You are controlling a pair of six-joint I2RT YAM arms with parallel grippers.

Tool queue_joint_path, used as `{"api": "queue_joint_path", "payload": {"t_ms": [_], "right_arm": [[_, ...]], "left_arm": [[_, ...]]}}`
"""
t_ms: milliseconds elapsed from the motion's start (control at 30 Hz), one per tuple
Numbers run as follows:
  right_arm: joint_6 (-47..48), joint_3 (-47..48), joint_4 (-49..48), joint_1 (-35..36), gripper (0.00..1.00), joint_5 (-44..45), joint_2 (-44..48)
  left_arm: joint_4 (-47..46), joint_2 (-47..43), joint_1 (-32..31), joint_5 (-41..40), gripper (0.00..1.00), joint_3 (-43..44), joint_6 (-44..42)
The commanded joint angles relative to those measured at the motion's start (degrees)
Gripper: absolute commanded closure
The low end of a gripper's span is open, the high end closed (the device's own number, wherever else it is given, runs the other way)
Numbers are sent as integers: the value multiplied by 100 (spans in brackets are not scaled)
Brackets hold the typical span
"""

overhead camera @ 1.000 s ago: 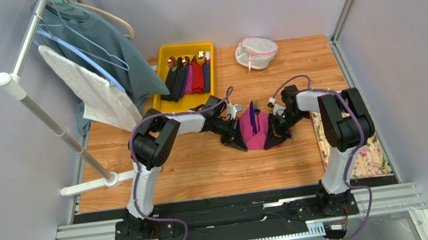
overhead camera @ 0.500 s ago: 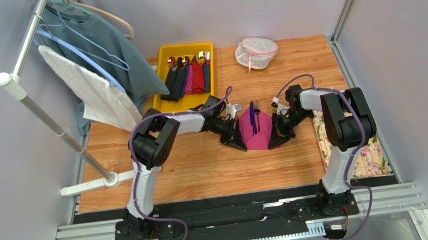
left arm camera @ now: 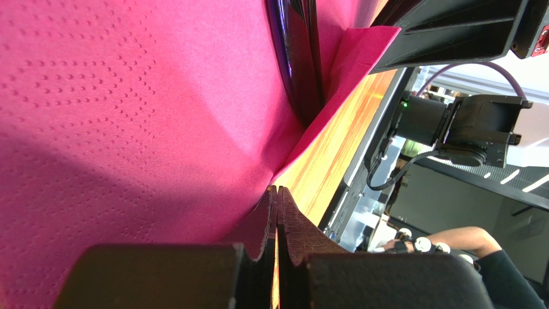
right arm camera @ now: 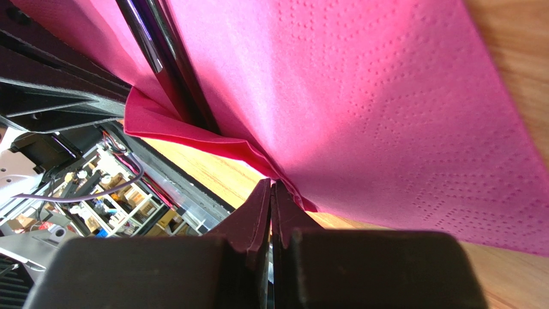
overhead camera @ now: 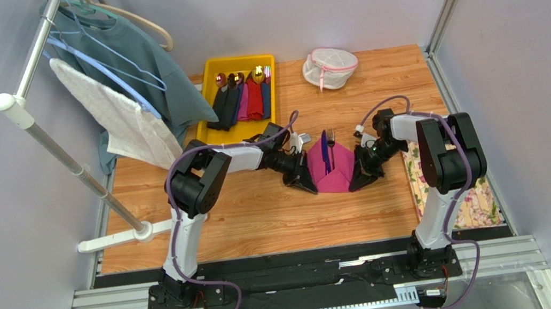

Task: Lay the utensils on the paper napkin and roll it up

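From above, the paper napkin sits on the wooden table, its near corner folded up, with the utensils down the middle. The left gripper and right gripper flank it. Up close, the left wrist view shows its jaws pressed together on the napkin's edge. The right wrist view shows its own pinching a folded corner.

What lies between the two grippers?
The magenta paper napkin, with the dark utensils lying along its middle. The top view shows it best.
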State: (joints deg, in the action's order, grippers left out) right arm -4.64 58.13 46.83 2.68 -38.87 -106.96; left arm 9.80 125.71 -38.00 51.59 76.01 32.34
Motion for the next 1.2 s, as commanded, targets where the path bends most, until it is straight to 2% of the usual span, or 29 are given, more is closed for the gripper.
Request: {"api": "queue_joint_path", "payload": {"t_ms": [0, 133, 333, 533, 767, 1000, 1167], "right_arm": [[69, -21, -121, -39, 96, 214, 114], [-19, -12, -191, -39, 96, 187, 79], [-98, 58, -227, -22, 96, 143, 52], [-159, 111, -218, -4, 96, 99, 61], [-274, 129, -236, 48, 96, 11, 105], [-318, 120, -262, 49, 96, 3, 149], [-327, 146, -236, 57, 96, -24, 175]], "left_arm": [[-232, 15, 126, -18, 99, -130, -17], [-786, -292, 109, 254, 92, -349, 97], [-945, -679, -76, 220, 88, -403, 53], [-1305, -592, -111, 167, 88, -201, 395], [-1568, -319, -322, 132, 77, 212, 624], [-2070, 155, -419, -70, 76, 520, 1370], [-2175, 384, -401, -246, 82, 608, 1503]]}}
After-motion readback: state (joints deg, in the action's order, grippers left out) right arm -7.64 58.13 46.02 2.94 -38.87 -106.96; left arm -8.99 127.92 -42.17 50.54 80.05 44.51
